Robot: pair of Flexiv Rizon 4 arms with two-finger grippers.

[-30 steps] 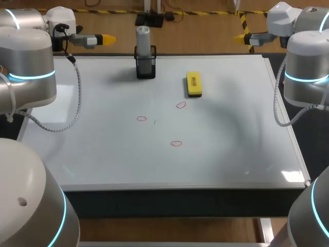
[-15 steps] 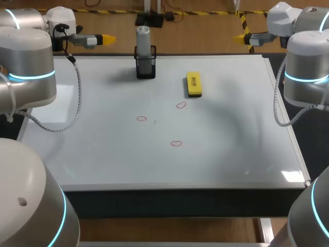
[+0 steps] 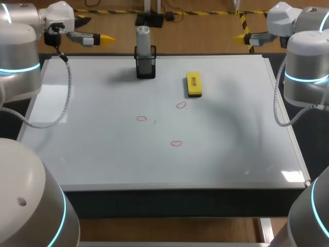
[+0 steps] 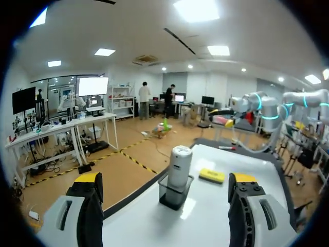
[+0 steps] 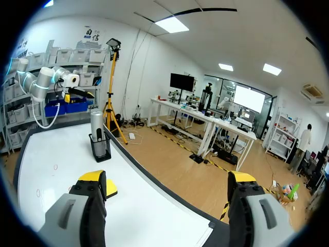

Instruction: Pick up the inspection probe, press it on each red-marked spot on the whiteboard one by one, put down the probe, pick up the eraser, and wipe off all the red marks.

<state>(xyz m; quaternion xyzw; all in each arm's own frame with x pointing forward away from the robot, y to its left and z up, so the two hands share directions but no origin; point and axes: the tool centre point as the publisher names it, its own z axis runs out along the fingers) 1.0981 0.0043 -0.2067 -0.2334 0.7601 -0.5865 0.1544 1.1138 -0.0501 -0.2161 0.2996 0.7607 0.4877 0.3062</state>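
Gleaming whiteboard (image 3: 231, 154), cylindrical probe (image 3: 143, 38), blocky eraser (image 3: 194, 84)

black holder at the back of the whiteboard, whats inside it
The grey inspection probe stands upright in the black holder, its upper part showing above the rim. Its lower end is covered by the holder's dark walls, so anything else inside cannot be seen.

board (image 3: 231, 154) is gleaming smooth and glossy | probe (image 3: 143, 41) is looking matt, silvery-grey | holder (image 3: 146, 68) is looking like dark wire mesh | eraser (image 3: 194, 84) is looking matt
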